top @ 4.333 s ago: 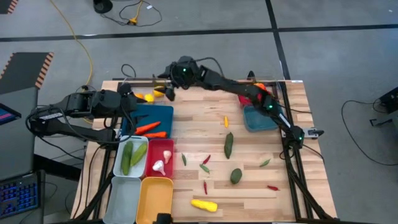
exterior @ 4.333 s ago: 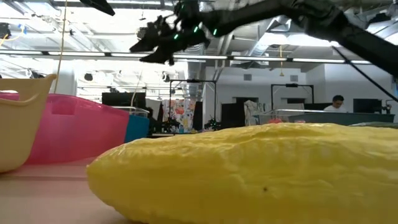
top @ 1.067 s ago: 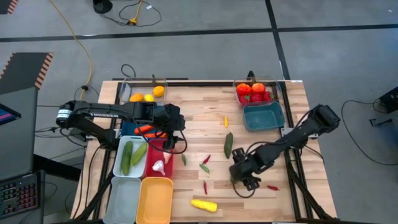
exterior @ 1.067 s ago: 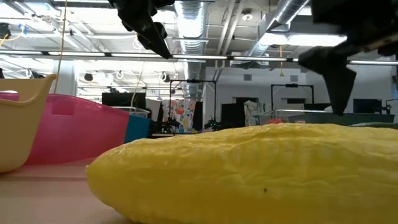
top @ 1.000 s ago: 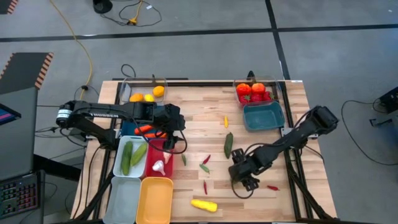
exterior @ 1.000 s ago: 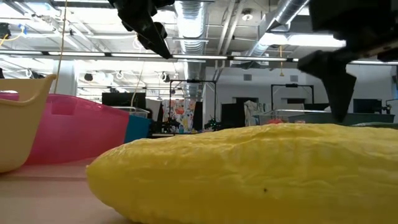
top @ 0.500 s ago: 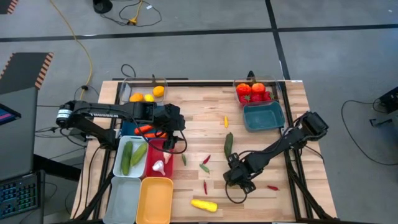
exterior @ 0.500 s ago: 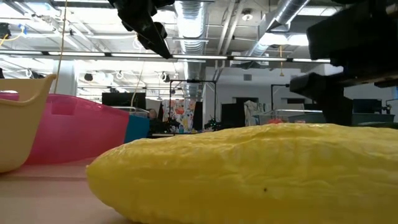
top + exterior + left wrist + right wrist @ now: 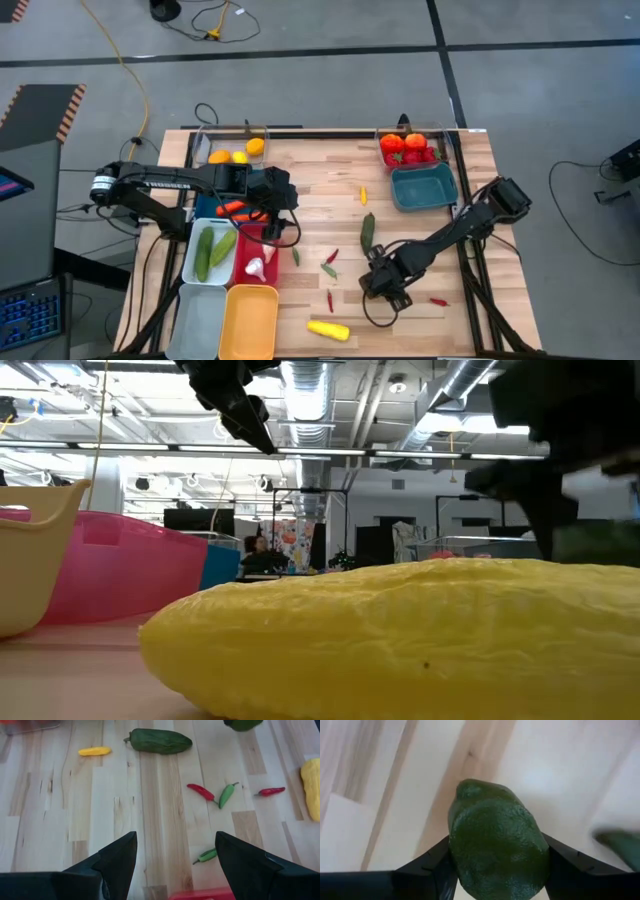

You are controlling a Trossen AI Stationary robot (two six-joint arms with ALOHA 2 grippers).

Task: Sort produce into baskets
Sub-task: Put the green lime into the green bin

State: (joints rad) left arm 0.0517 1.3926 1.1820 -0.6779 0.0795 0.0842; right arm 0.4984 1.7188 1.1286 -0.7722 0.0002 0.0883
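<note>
Green avocado (image 9: 496, 851) sits clamped between right gripper (image 9: 496, 870) fingers (left gripper (image 9: 175, 851) spread).

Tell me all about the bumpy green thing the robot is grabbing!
It's a toy avocado, dark green, with pebbly, plastic-looking skin, rounded and narrower at one end. It sits between the two dark fingers of the right hand, which press against its sides over the light wooden table. From above, the hand hides it, near the table's front middle.

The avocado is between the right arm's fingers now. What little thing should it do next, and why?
Probably lift it straight up. The right gripper has its fingers against both sides of the avocado, which seems still low over the table, with no basket beneath it.
</note>
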